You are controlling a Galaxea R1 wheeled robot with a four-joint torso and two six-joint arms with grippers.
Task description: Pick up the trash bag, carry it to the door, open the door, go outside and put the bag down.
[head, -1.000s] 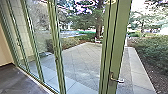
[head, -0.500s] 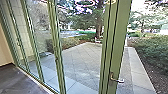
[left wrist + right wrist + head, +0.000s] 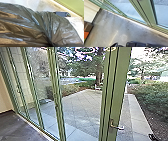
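Note:
At the lower right edge of the head view a small dark piece of my right gripper shows, right of the door handle and apart from it. The door's green frame stands upright. In the right wrist view, dark parts of my right gripper reach in over the floor. The trash bag, dark and shiny, looms large in the left wrist view. Its folds draw together tightly at my left gripper, which is shut on it.
Green-framed glass panels run leftward from the door. Beyond the glass lie a paved yard, a tree and a hedge. Grey indoor floor meets the sill, and a brown box-like thing stands near the wall.
The dark piece of my right gripper has come into the head view's lower right corner. The door and its handle look unchanged.

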